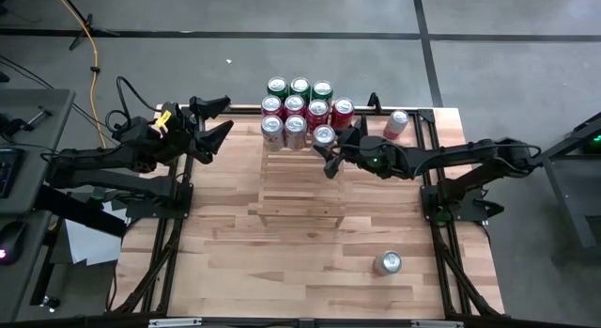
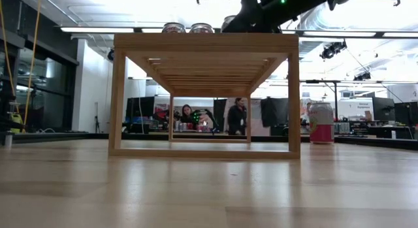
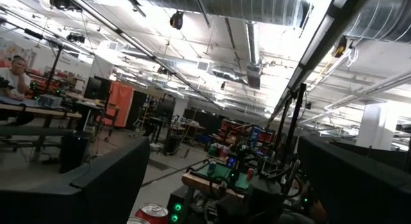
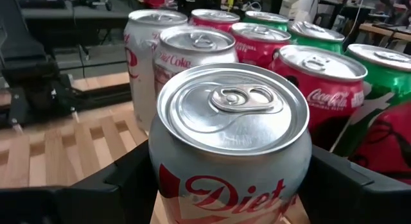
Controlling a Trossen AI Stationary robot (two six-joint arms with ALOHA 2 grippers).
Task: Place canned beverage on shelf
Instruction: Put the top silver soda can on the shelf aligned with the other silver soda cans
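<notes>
— Where's the can [image 1: 323,134] now?

— On the shelf [image 1: 299,182], at the right end of the front row of cans, upright. The right gripper [image 1: 328,153] has its fingers on either side of it, clamped around its silver body.

— And the left gripper [image 1: 214,118]?

— Off the shelf, over the table's [image 1: 282,262] far left corner, fingers spread wide, holding nothing.

— Any other cans about?

— One stands near the table's front right [image 1: 388,263], another at the far right corner [image 1: 396,124].
</notes>
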